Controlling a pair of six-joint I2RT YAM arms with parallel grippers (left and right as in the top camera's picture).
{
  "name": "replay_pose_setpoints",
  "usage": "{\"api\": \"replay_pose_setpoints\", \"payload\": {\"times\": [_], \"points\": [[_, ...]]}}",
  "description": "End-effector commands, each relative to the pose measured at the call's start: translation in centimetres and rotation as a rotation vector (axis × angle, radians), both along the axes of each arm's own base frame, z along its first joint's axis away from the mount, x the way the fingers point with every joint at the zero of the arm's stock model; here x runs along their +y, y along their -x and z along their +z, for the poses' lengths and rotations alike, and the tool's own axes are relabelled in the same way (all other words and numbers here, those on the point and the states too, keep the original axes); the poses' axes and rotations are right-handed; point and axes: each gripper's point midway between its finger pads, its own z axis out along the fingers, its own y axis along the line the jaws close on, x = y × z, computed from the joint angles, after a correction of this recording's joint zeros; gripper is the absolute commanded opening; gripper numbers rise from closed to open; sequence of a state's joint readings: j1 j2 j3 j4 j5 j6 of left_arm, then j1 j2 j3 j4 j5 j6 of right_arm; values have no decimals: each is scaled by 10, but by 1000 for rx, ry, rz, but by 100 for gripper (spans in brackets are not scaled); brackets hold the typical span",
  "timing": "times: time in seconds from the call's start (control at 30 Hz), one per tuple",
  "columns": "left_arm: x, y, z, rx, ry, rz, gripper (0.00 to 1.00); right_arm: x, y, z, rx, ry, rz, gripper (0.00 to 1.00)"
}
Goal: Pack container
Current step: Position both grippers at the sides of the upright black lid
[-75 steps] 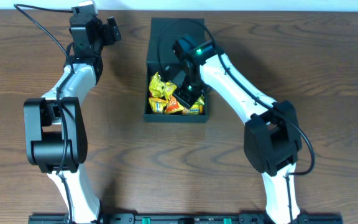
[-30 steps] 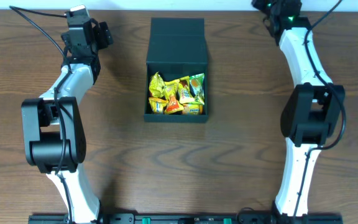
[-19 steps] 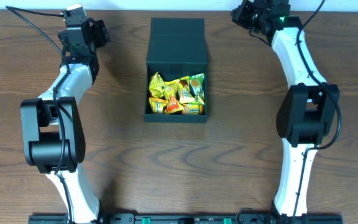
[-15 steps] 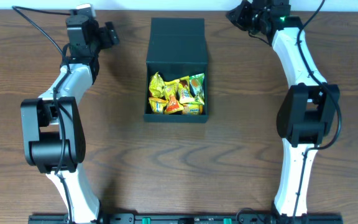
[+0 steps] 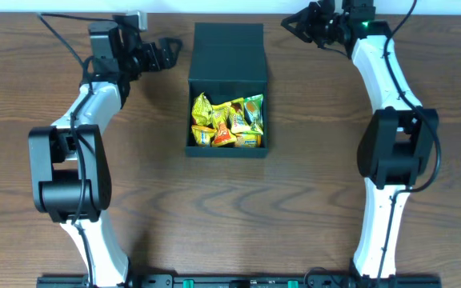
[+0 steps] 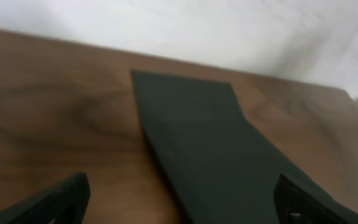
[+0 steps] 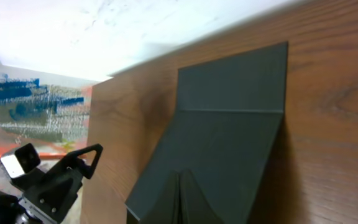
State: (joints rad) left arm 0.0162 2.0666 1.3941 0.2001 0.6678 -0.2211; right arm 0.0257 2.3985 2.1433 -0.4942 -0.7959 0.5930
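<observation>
The dark teal-green container (image 5: 227,148) stands at the table's middle, its flap lid (image 5: 227,50) laid open toward the back. Several yellow, orange and green snack packets (image 5: 227,122) fill it. My left gripper (image 5: 164,58) is open and empty just left of the lid. In the left wrist view its fingers (image 6: 58,200) stand wide apart with the lid (image 6: 210,137) ahead. My right gripper (image 5: 294,22) is shut and empty near the lid's back right corner. In the right wrist view its closed tips (image 7: 180,177) point at the lid (image 7: 229,118).
The wooden table (image 5: 134,200) ends at a white wall along the back edge (image 5: 230,6). In the right wrist view the left gripper (image 7: 61,180) shows beyond the lid. Both arm bases stand at the table's front.
The right arm left the box, swung to the back right corner, then moved left toward the lid. The left gripper turned and moved right toward the lid's left side.
</observation>
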Motion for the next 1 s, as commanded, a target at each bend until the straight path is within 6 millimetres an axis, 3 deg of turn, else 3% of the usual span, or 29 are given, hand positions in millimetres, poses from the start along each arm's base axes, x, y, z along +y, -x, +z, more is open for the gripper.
{"api": "replay_pose_setpoints", "payload": {"times": [0.0,0.03,0.13,0.2,0.23,0.27,0.3,0.33,0.47,0.63,0.83,0.97], "points": [[-21,1,1,7,2,-26,37,-23,2,-1,-34,28,19,2],[-21,-2,-3,12,-25,5,6,-29,4,-4,-29,43,23,2],[-3,-12,-10,33,-83,153,5,-42,9,-16,3,60,21,2],[23,-14,-23,124,-74,346,6,-46,10,-26,20,63,23,1],[20,-5,-34,206,-31,358,15,-44,11,-29,15,74,38,2],[16,1,-40,258,-11,362,15,-42,12,-29,5,83,50,2],[14,6,-46,297,-3,369,6,-39,13,-30,-9,94,68,1],[12,9,-49,311,-11,365,6,-36,13,-30,-20,100,81,2],[13,4,-45,256,-64,347,6,-26,15,-35,-40,122,117,2],[14,4,-35,253,26,268,6,-17,15,-65,10,103,129,1],[22,-6,-22,226,49,264,6,-7,12,-76,19,3,155,2],[8,-25,-21,232,81,178,5,-4,12,-81,34,-13,158,2]]}}
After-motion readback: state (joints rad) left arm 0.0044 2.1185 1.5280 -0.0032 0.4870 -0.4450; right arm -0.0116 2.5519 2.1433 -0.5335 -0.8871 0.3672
